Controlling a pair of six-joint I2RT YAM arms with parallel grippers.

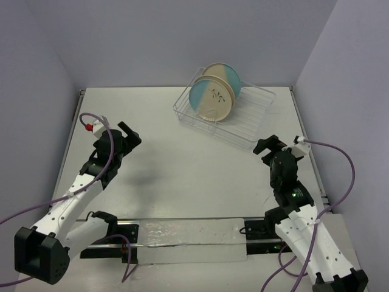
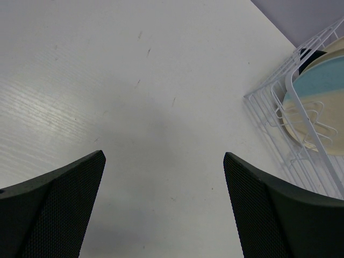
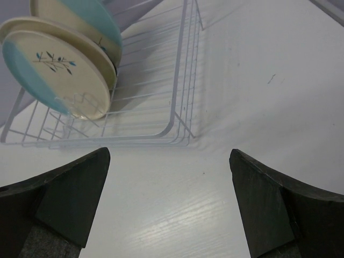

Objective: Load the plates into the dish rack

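Where the top view looks down on the white table (image 1: 182,170), the dish rack (image 1: 234,115) sits at the far side, a rectangular basket of thin silvery-white wire, set at a slant. Three round plates stand on edge in its left end, leaning. The front plate (image 1: 211,100) is glossy ceramic, half light blue, half cream, w/ a small dark sprig; the rear plate (image 1: 226,76), same two glazes, is close behind it. The rack's right end shows only bare wire. The left gripper (image 1: 129,135) is well to the near left of the rack, the right gripper (image 1: 267,143) near its right corner. Both are black and matt, jaws spread, holding nothing. A thin purple cable (image 1: 340,152) loops from the right wrist.

Left wrist view: the left gripper (image 2: 164,204) has jaws wide apart. Its fingers (image 2: 59,209) are dark wedges w/ a fine dotted mesh texture, and only tabletop w/ faint wood grain lies between them. The rack's corner (image 2: 252,95) is at the right edge, wire rim and looped prongs across the front plate (image 2: 322,80).

Right wrist view: the right gripper (image 3: 169,199) is likewise wide apart, its fingers (image 3: 70,199) smooth dark wedges, nothing between. Beyond them lies the rack (image 3: 177,80), rounded corner and parallel floor wires. The front plate (image 3: 56,72) tilts back in the rack's left end. The cream rim of a middle plate (image 3: 19,26) shows just behind, then the rear plate (image 3: 80,19). Whether they touch: can't tell.
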